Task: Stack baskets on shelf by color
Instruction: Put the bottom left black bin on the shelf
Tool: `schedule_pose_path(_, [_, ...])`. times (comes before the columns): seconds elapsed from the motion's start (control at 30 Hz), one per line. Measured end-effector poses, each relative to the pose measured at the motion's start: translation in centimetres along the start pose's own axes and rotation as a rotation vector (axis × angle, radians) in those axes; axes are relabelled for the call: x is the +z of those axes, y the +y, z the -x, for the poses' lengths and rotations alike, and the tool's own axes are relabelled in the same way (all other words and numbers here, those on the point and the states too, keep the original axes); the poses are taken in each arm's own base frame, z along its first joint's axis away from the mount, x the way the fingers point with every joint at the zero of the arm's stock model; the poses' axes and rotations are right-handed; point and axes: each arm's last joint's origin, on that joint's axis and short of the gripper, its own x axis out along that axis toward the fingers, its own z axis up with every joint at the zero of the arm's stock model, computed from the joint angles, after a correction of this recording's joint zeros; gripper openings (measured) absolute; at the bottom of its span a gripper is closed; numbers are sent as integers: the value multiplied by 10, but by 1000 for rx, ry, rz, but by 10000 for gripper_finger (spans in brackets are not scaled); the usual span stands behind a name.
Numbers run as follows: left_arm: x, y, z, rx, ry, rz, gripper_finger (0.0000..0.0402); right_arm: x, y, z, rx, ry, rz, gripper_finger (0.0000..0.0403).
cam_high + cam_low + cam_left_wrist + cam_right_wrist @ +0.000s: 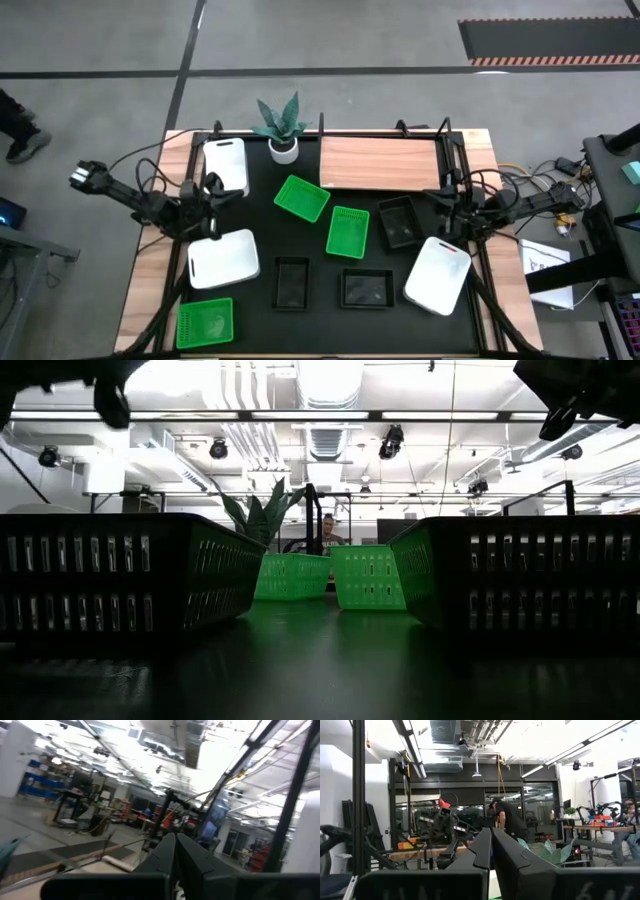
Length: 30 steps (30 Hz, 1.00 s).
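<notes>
Three black baskets (291, 282), three green (302, 197), seemingly three white (223, 259); both end effectors (213, 194) clenched, empty.

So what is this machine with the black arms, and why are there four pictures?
It is a robot with two arms at a black table. One camera looks straight down from above, one sits low on the tabletop, and one rides on each wrist.

From above, the left gripper and the right gripper are like two-fingered hands. Both are pinched shut and hold nothing; the arms are resting at the table's sides.

On the table lie little baskets: three green baskets, three black baskets and three white baskets. At the back is a wooden shelf, with nothing on it yet, and beside it a plant in a white pot.

The wrist cameras point out into the room, where a person stands far off.
</notes>
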Motion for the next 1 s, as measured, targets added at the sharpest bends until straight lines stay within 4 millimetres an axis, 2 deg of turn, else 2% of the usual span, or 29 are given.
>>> schedule_pose_path(0.1, [8,-15,-16,-56,20,5,0,0,1,0,51,-10,27,9])
schedule_pose_path(0.27, [10,-43,-47,-81,122,13,0,5,4,0,150,-73,69,9])
schedule_pose_path(0.47, [1,-81,-86,-100,311,47,0,11,3,1,135,-142,128,9])
schedule_pose_path(0.6, [-11,-108,-105,-119,545,67,0,14,2,1,123,-168,162,9])
schedule_pose_path(0.73, [-18,-140,-116,-138,791,69,0,14,2,1,117,-167,184,9])
schedule_pose_path(1.0, [-47,-198,-121,-57,1193,-19,0,14,2,1,118,-166,179,9])
